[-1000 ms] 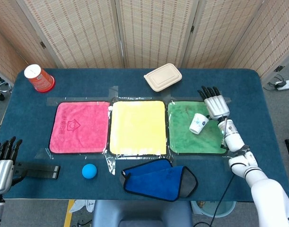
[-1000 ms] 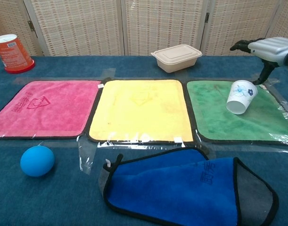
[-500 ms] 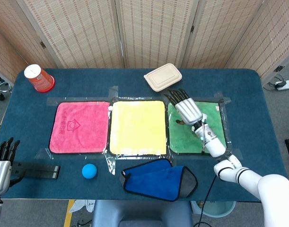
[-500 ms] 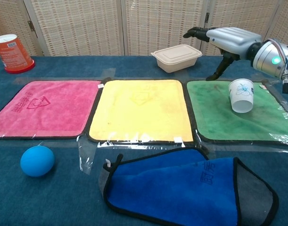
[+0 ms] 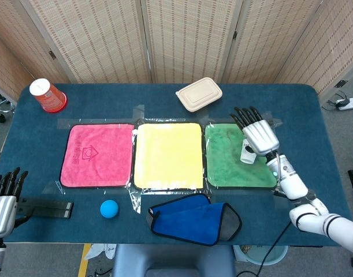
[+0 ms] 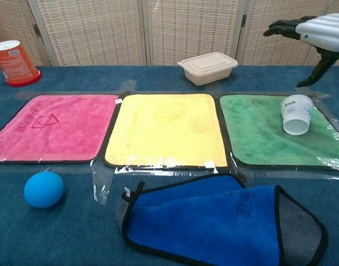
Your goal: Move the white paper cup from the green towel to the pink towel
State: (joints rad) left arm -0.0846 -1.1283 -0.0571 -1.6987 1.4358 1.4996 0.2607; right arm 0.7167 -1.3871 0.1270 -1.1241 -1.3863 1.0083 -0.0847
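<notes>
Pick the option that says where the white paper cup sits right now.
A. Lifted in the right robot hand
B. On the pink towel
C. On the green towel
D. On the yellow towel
C: the white paper cup lies on its side on the green towel, with the right robot hand open above it, not gripping it.

No word or number is showing clearly enough to read. The pink towel (image 6: 52, 126) is carrying a stitched house-shaped emblem near its left edge, and the yellow towel (image 6: 165, 128) is showing a faint similar outline toward its far edge. The blue cloth (image 6: 213, 221) at the desk's near edge is bearing dark stitched characters, too small to make out. The orange cup (image 6: 14, 62) at the far left corner is wearing a white label with illegible print.
</notes>
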